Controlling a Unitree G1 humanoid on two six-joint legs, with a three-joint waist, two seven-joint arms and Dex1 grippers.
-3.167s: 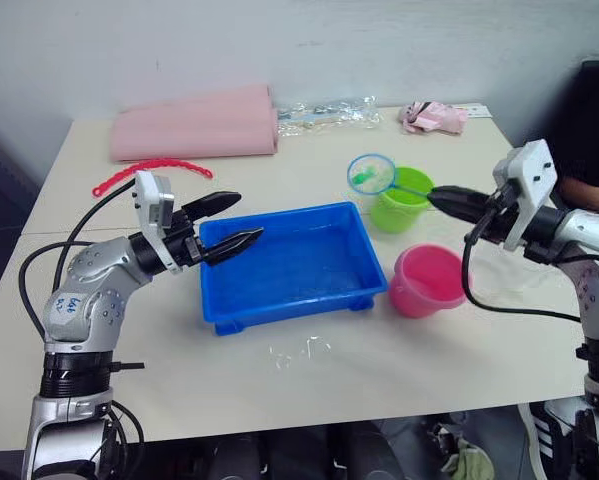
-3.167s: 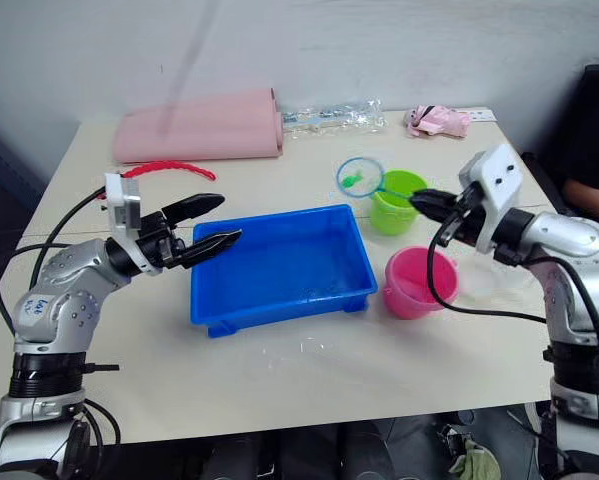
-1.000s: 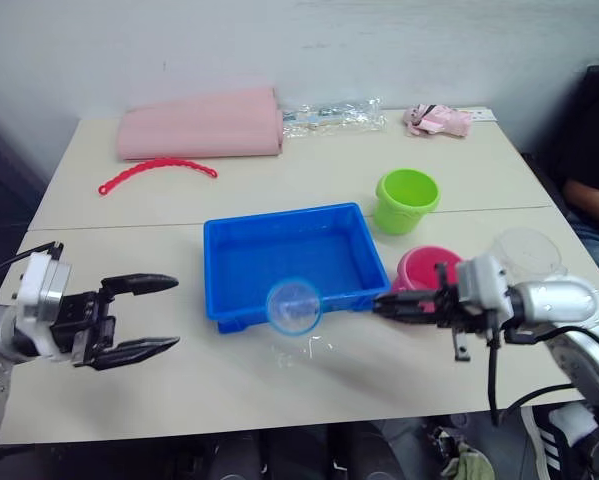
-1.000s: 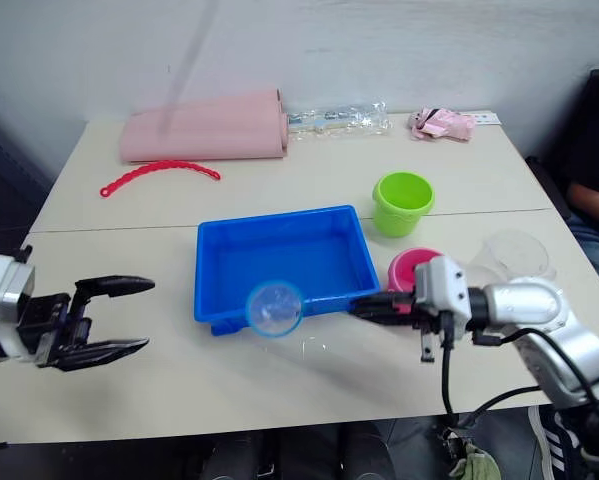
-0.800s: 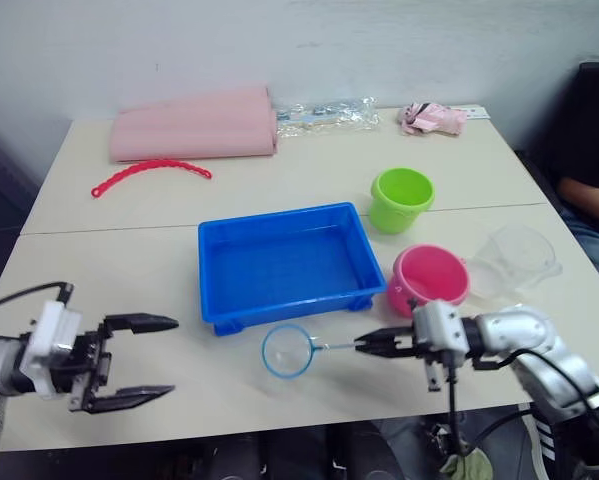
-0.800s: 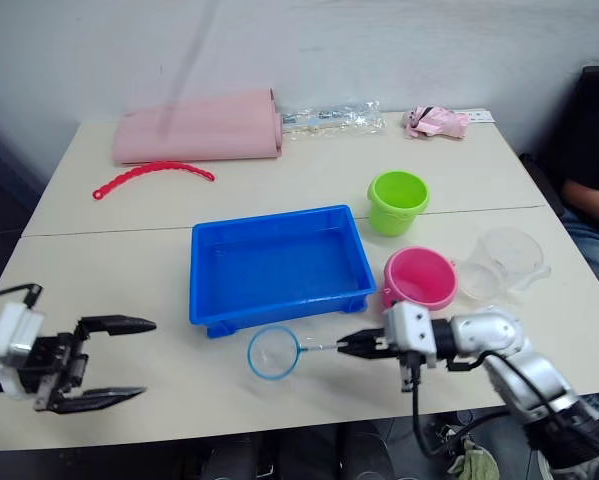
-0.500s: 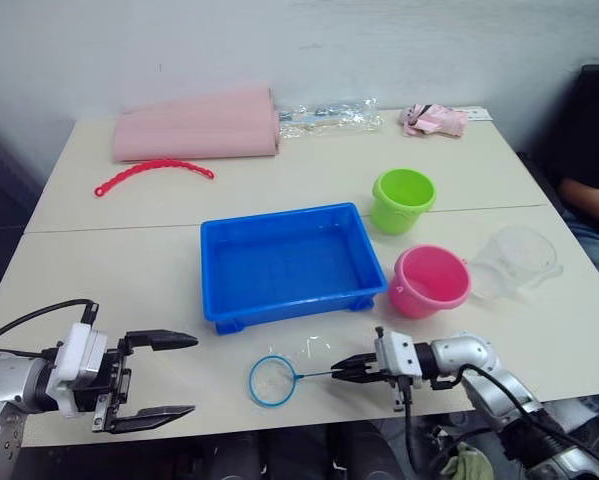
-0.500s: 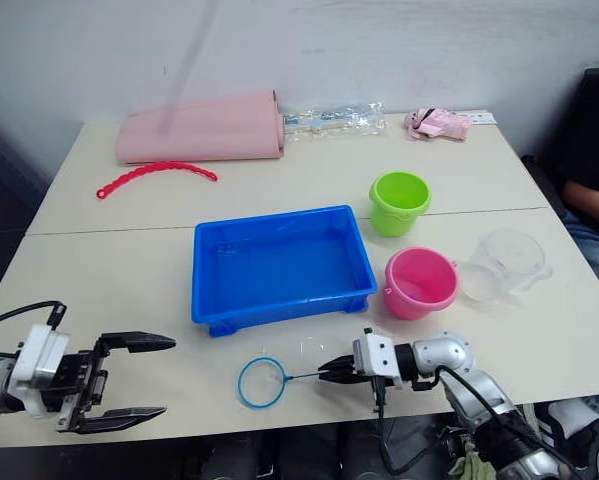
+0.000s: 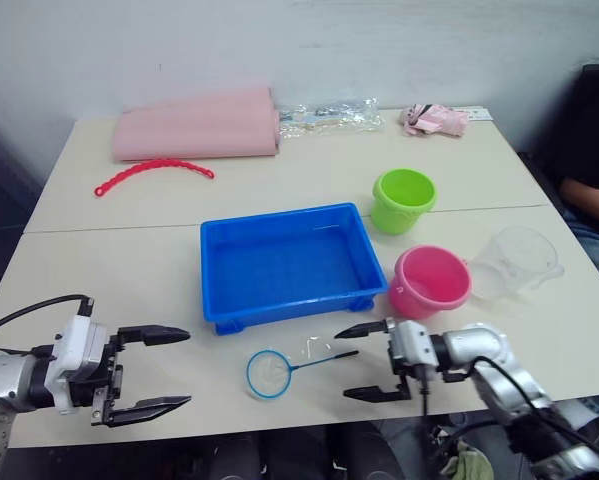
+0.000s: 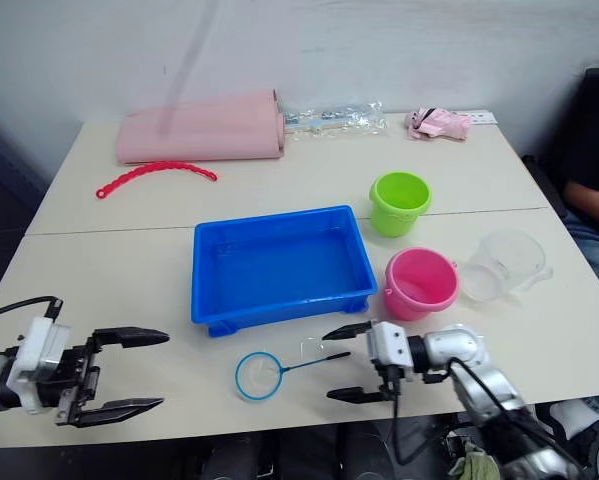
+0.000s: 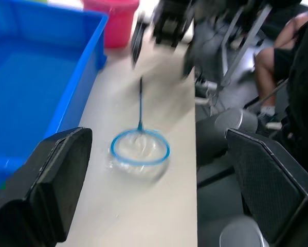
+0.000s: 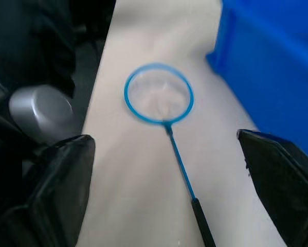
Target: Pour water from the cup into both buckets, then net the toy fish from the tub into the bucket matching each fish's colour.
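The net (image 9: 271,373) lies flat on the table in front of the blue tub (image 9: 279,213), its dark handle pointing right. My right gripper (image 9: 366,361) is open, and the handle's end lies between its spread fingers without being gripped. In the right wrist view the net's hoop (image 12: 159,93) sits beside the tub's wall (image 12: 277,56). My left gripper (image 9: 174,368) is open and empty near the table's front left. The green bucket (image 9: 405,199), the pink bucket (image 9: 430,280) and the clear cup (image 9: 519,260) stand right of the tub. The toy fish are out of view.
At the back lie a pink rolled cloth (image 9: 197,123), a red bead chain (image 9: 151,172), a clear plastic bag (image 9: 329,113) and a small pink item (image 9: 434,118). A person sits at the far right (image 9: 589,150). The table's front edge runs just below the net.
My right gripper has opened and let go of the net's handle; the net now rests on the table. The left arm has moved from beside the tub to the table's front left.
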